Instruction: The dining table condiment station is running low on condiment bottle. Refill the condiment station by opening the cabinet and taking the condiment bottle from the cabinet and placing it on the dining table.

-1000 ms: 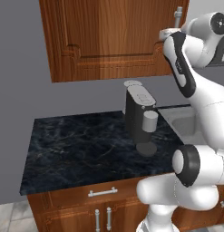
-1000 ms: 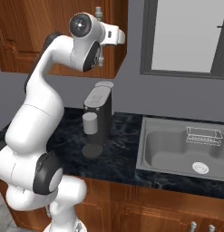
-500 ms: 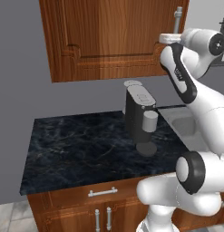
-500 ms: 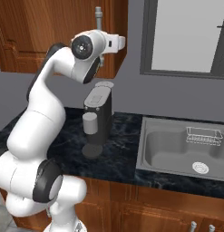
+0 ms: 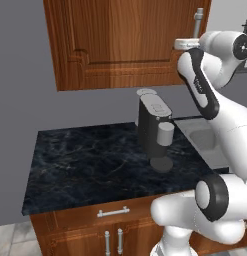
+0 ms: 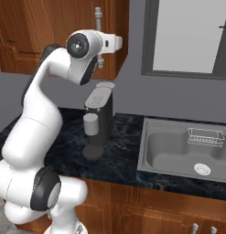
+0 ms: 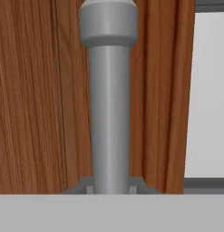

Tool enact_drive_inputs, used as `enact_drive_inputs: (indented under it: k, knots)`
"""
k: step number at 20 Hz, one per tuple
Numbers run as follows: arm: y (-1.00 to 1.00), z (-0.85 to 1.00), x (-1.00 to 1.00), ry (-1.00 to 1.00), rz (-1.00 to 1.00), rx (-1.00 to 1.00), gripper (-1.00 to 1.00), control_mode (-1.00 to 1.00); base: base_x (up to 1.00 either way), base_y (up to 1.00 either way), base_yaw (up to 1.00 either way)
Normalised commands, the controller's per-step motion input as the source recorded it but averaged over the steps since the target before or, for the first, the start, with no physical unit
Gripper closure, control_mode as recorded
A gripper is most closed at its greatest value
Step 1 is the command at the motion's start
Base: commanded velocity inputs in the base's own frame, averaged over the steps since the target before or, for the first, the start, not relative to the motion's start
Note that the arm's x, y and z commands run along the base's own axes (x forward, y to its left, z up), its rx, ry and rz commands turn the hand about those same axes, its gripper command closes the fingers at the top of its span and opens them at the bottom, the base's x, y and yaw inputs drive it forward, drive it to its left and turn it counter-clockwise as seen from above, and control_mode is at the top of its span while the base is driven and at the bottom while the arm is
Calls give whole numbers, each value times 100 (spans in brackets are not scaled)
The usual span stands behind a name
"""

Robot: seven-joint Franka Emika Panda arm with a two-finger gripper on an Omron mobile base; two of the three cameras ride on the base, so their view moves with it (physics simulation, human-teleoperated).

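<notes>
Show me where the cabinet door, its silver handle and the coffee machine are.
cabinet door [image 5: 120, 40]: left base view, on the raised wooden panel.
handle [image 7: 109, 113]: hand view, on the middle of the vertical bar.
coffee machine [image 6: 101, 114]: right base view, on its dark body.

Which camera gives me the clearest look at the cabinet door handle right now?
The hand view: the handle stands close and centred against the cabinet door. The left base view shows just its top end; the right base view shows its upper part above the arm.
</notes>
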Motion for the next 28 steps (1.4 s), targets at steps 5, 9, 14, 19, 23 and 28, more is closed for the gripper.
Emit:
enact_drive_inputs:
  k: [5, 9, 14, 19, 23, 28]
  knots:
    - [0, 9, -98, 0, 11, 0, 100, -100, 0, 0, 0]
    - [-1, 13, -100, -8, 19, 2, 100, -100, 0, 0, 0]
    - [-3, 12, -100, -3, 24, 1, 100, -100, 0, 0, 0]
    - [0, 31, -100, 0, 24, 0, 100, -100, 0, 0, 0]
    - [0, 32, -100, 0, 23, 0, -100, -100, 0, 0, 0]
    - [-12, 10, -41, 4, 3, 0, -100, -100, 0, 0, 0]
